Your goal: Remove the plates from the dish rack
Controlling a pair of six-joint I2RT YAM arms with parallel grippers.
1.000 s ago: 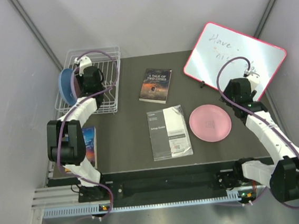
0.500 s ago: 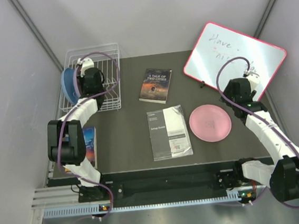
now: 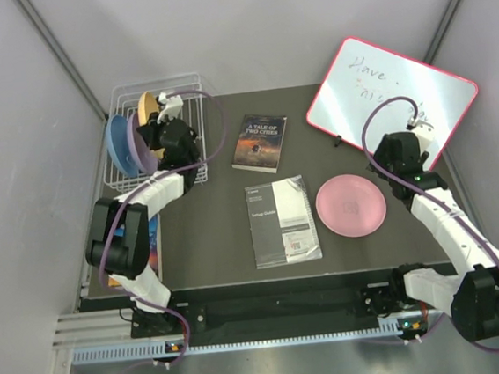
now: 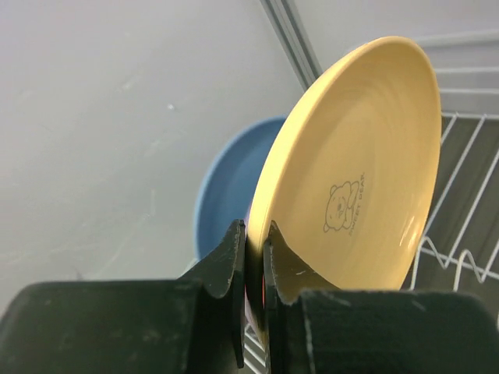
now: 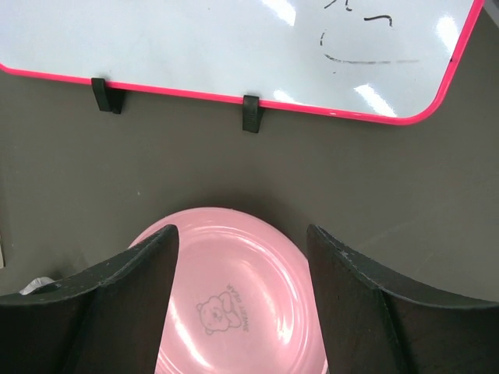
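Observation:
The white wire dish rack (image 3: pixel 187 105) stands at the table's back left. A blue plate (image 3: pixel 121 146) stands on edge in its left side and also shows in the left wrist view (image 4: pixel 226 187). My left gripper (image 3: pixel 159 114) is shut on the rim of an orange-tan plate (image 3: pixel 146 107), held upright over the rack; the left wrist view shows the jaws (image 4: pixel 253 230) pinching that plate (image 4: pixel 366 171) with rack wires (image 4: pixel 468 156) behind. A pink plate (image 3: pixel 350 205) lies flat on the table at the right. My right gripper (image 3: pixel 396 171) is open and empty above its far edge (image 5: pixel 240 234), over the pink plate (image 5: pixel 234 312).
A red-framed whiteboard (image 3: pixel 391 94) leans at the back right, also in the right wrist view (image 5: pixel 234 39). A dark book (image 3: pixel 260 142) lies mid-back, a setup guide booklet (image 3: pixel 281 221) in the middle, another book (image 3: pixel 150 241) at the left edge by my left arm.
My left gripper has risen and moved right with the orange-tan plate, which now shows above the rack. The rack has shifted slightly right. The right arm has not moved.

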